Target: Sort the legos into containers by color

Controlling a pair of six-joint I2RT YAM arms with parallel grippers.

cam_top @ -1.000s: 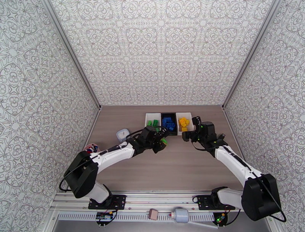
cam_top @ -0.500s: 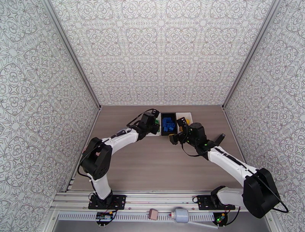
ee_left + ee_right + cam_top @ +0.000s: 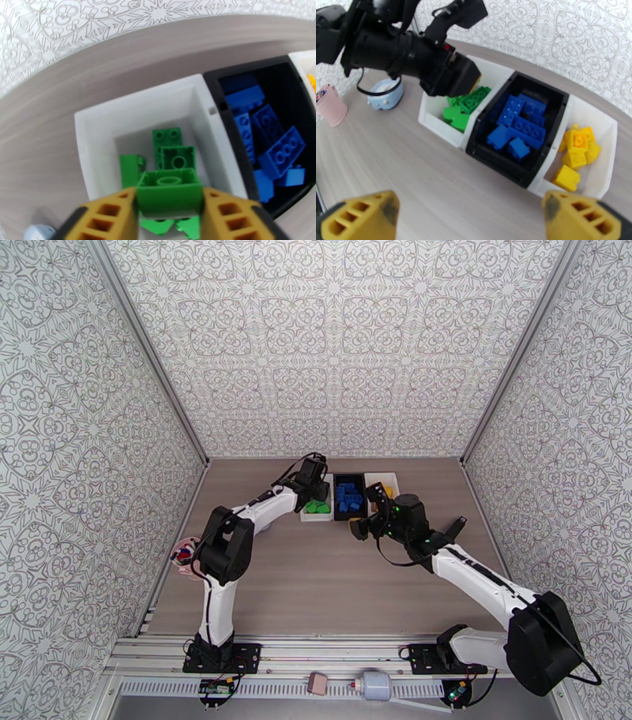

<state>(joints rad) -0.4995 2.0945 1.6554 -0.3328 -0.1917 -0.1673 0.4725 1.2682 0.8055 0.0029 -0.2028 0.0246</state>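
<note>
While clamping green brick [image 3: 170, 189] by flat sides in left gripper [image 3: 170, 207] over white bin [image 3: 94, 118], expect light, rigid, slick plastic; right gripper [image 3: 470, 207] gaping, empty.

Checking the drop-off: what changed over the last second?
The left gripper carried its green brick forward to above the left white bin; it still grips the brick. The right gripper shifted left, staying open. The black bin and its blue bricks stayed put.
</note>
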